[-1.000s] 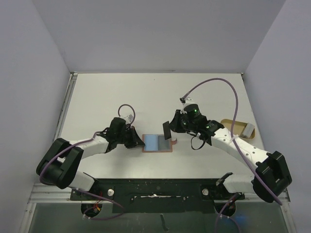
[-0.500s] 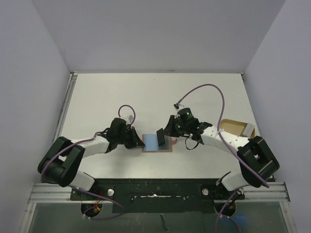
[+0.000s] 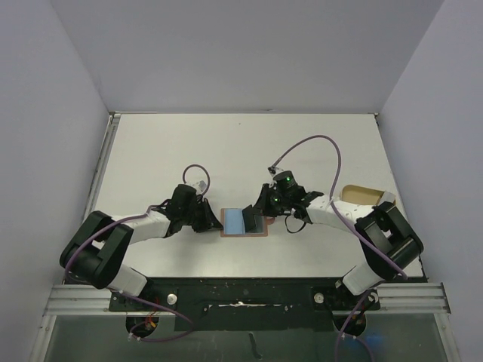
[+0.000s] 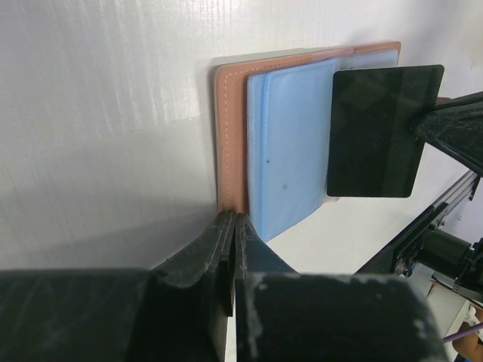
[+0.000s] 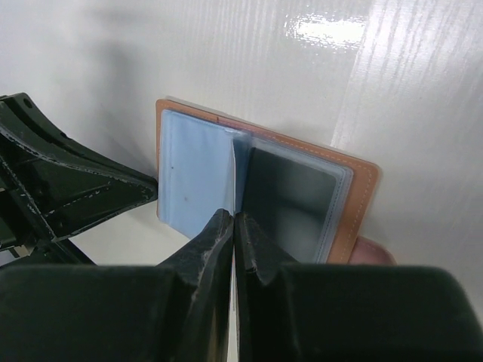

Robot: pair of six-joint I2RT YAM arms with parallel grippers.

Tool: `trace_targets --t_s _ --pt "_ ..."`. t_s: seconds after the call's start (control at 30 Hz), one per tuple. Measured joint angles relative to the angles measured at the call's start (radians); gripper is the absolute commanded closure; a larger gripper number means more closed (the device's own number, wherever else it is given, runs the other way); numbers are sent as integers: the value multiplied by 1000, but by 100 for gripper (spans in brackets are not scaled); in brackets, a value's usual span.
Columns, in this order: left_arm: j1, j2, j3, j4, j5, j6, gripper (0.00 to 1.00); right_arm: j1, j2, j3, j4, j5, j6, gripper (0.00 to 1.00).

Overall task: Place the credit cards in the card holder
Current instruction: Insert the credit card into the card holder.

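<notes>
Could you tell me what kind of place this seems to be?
Probably a robotics lab test cell: a white tabletop boxed in by plain grey walls, a black-and-white left arm and right arm bolted to a metal rail, working on one open reddish-brown leather card holder.

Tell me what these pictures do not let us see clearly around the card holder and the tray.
1. Left wrist view: whether the left gripper pinches the card holder or only presses it; the gripper itself hides the contact.
2. Right wrist view: the credit card in the right gripper is nearly edge-on, its face unseen.
3. Top view: the tray is partly behind the right arm; its contents are too small.
</notes>
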Motion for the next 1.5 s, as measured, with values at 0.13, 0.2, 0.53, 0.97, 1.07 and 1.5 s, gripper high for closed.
trace_targets --t_s 0.13,0.2,0.53,0.97,1.07,1.5 --pt "0 2 0 -8 -4 5 100 -6 2 -10 0 0 4 94" --pt "0 2 0 -11 -6 10 100 -8 8 -10 0 0 6 93" --pt "0 2 0 -18 -15 12 100 -14 39 -15 4 1 7 89" --pt "0 2 -1 -18 -16 11 100 -14 53 -16 24 -11 14 99" --pt "0 2 -1 -18 -16 10 100 -14 53 -18 31 -11 14 97" --pt "-1 2 -6 -11 -16 8 100 -19 54 -19 33 -7 14 95"
